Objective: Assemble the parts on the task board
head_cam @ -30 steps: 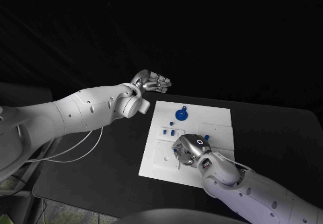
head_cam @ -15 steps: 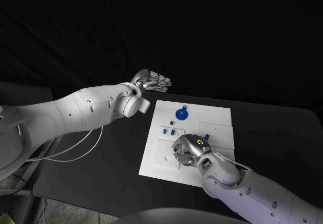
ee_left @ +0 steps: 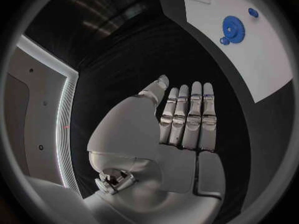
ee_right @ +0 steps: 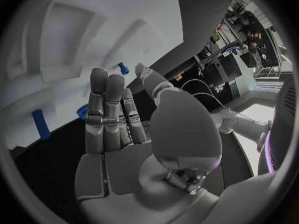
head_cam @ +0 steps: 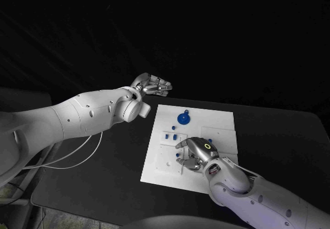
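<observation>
Desk (head_cam: 289,138) carries the white board (head_cam: 216,117) at its middle. Right robot hand (head_cam: 194,153) has tilted over the board's near half since a second ago, fingers straight and close together, holding nothing, as it has just let go of a small blue part. Left robot hand (head_cam: 152,85) stays off the board's far corner, flat, fingers side by side, empty. Blue gear (head_cam: 184,117) sits on the far half; small blue parts (head_cam: 170,136) lie just beside the right hand, which hides some.
</observation>
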`<state>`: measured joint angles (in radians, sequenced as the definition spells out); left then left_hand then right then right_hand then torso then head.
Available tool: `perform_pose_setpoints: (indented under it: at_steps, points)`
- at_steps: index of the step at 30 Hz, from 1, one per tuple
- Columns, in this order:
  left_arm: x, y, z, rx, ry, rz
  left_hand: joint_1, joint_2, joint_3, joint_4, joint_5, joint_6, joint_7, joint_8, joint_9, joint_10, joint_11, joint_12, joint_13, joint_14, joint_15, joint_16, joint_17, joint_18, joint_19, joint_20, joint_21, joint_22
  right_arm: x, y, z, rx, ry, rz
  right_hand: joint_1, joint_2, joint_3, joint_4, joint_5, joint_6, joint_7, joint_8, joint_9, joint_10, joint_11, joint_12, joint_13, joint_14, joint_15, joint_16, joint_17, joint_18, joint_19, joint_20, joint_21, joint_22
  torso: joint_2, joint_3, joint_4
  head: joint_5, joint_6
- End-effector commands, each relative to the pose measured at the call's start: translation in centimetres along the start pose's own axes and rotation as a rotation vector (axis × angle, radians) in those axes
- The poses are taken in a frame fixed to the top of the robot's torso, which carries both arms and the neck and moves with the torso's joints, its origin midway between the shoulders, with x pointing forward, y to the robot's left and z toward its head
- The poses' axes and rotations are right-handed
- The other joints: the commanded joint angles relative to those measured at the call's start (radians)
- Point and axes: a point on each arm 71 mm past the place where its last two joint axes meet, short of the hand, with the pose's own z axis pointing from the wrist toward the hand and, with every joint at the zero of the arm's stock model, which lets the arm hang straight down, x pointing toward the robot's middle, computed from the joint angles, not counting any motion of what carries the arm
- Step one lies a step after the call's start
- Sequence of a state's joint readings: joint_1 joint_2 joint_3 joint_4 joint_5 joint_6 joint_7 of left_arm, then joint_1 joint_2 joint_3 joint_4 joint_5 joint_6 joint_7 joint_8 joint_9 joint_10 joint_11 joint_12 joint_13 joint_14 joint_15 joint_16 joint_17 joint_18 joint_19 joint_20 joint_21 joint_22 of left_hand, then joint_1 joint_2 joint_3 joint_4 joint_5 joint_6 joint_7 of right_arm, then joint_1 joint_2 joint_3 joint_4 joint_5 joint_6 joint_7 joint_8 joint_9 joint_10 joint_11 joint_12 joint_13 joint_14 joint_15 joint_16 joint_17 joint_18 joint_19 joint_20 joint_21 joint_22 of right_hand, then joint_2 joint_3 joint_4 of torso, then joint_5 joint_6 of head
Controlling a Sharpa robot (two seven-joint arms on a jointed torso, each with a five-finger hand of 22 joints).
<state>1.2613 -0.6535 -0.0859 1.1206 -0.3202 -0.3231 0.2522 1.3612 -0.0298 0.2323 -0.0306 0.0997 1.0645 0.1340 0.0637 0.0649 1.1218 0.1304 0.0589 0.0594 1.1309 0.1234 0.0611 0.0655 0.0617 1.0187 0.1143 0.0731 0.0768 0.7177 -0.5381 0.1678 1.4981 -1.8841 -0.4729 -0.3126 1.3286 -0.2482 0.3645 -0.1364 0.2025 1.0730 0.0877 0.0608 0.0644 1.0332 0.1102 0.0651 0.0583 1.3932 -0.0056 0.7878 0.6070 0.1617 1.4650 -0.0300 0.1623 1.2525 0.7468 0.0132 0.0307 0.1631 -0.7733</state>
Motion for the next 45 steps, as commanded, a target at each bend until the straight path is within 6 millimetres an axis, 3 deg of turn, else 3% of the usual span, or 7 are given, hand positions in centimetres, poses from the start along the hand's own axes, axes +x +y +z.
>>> perform_pose_setpoints:
  at_steps: [1, 10, 13, 18, 24, 34, 45]
  points:
    - [0.0, 0.0, 0.0, 0.006, 0.014, 0.0, 0.0, 0.0, -0.007, 0.001, -0.004, -0.001, -0.001, -0.001, -0.001, -0.008, 0.001, 0.0, -0.001, -0.004, 0.005, 0.0, 0.001, -0.013, -0.007, 0.001, 0.001, -0.002, -1.4, -0.3, -0.1, 0.02, -0.043, 0.035, 0.012, 0.004, 0.008, 0.001, 0.002, -0.003, 0.005, 0.001, -0.001, 0.016, -0.006, 0.004, 0.0, 0.002, -0.004, 0.008, -0.002, 0.01, 0.019, 0.003, -0.004, 0.001, -0.002, 0.0006, -0.0039, -0.008, 0.008]
    - [-0.4, 0.1, -0.1, 0.005, 0.008, 0.002, 0.0, 0.0, -0.007, 0.001, -0.004, -0.001, -0.001, -0.001, -0.001, -0.008, 0.001, 0.0, -0.001, -0.004, 0.005, 0.0, 0.001, -0.013, -0.007, 0.001, 0.001, -0.002, -6.1, -3.6, -0.6, 0.08, -0.047, 0.05, -0.004, 0.001, 0.194, -0.07, -0.018, -0.002, 0.012, 0.002, -0.001, 0.104, -0.024, -0.004, 0.0, 0.025, -0.023, 0.024, 0.003, -0.004, 0.029, -0.02, 0.037, 0.052, -0.003, -0.0007, -0.0078, -0.032, 0.028]
    - [-0.5, 0.1, -0.1, 0.008, 0.003, 0.004, 0.002, 0.002, -0.007, -0.002, -0.002, -0.001, 0.0, 0.0, -0.001, -0.006, 0.0, 0.0, 0.0, 0.0, 0.004, 0.0, 0.001, -0.012, -0.004, 0.0, 0.002, -0.001, -6.9, -5.1, -0.9, 0.109, -0.045, 0.035, -0.009, -0.002, 0.188, -0.069, -0.021, -0.001, 0.016, 0.002, -0.001, 0.1, -0.024, -0.003, 0.0, 0.025, -0.023, 0.024, 0.005, -0.006, 0.025, -0.019, 0.04, 0.062, -0.005, -0.0002, -0.011, -0.033, 0.031]
    - [-0.5, 0.1, -0.1, 0.011, 0.001, 0.004, 0.002, 0.002, -0.007, -0.002, -0.002, -0.001, 0.0, 0.0, -0.001, -0.006, 0.0, 0.0, 0.0, 0.0, 0.004, 0.0, 0.001, -0.012, -0.004, 0.0, 0.002, -0.001, -7.5, -6.8, -1.2, 0.145, -0.018, 0.005, -0.005, 0.012, 0.064, -0.051, -0.007, -0.009, 0.007, 0.001, -0.001, 0.069, -0.019, -0.002, 0.001, 0.024, -0.016, 0.021, 0.003, -0.008, 0.028, -0.013, 0.02, 0.046, -0.005, 0.0016, -0.012, -0.029, 0.031]
    - [-0.6, 0.1, -0.1, 0.01, 0.001, 0.004, 0.002, 0.002, -0.007, -0.002, -0.002, -0.001, 0.0, 0.0, -0.001, -0.006, 0.0, 0.0, 0.0, 0.0, 0.004, 0.0, 0.001, -0.012, -0.004, 0.0, 0.002, -0.001, -7.4, -7.5, -1.2, 0.161, 0.024, -0.021, 0.021, 0.026, 0.001, -0.027, -0.087, -0.019, -0.003, 0.002, -0.001, 0.046, -0.017, -0.001, 0.0, 0.02, -0.015, 0.019, 0.0, -0.013, 0.028, -0.011, 0.003, 0.032, -0.005, 0.0011, -0.0103, -0.03, 0.03]
    - [-0.6, 0.2, -0.1, 0.009, 0.002, 0.004, 0.002, 0.002, -0.007, -0.002, -0.002, -0.001, 0.0, 0.0, -0.001, -0.006, 0.0, 0.0, 0.0, 0.0, 0.004, 0.0, 0.001, -0.012, -0.004, 0.0, 0.002, -0.001, -7.0, -8.5, -1.2, 0.189, 0.062, -0.065, 0.021, 0.03, 0.028, -0.021, -0.11, -0.002, 0.004, 0.002, -0.001, 0.055, -0.022, -0.002, 0.0, 0.021, -0.02, 0.019, 0.001, -0.02, 0.029, -0.016, 0.002, 0.034, -0.005, -0.0023, -0.0088, -0.033, 0.026]
    - [-0.6, 0.2, -0.1, 0.005, 0.004, 0.004, 0.0, 0.002, -0.007, -0.002, -0.002, -0.001, 0.0, 0.0, -0.001, -0.006, 0.0, 0.0, -0.001, 0.0, 0.004, 0.0, 0.001, -0.012, -0.004, 0.0, 0.002, -0.001, -6.6, -8.7, -0.5, 0.2, 0.067, -0.075, -0.009, 0.031, 0.148, -0.017, -0.133, 0.044, 0.016, 0.001, -0.001, 0.098, -0.027, -0.003, 0.0, 0.026, -0.017, 0.026, 0.006, -0.018, 0.032, -0.014, 0.008, 0.046, -0.005, -0.0017, -0.0087, -0.03, 0.029]
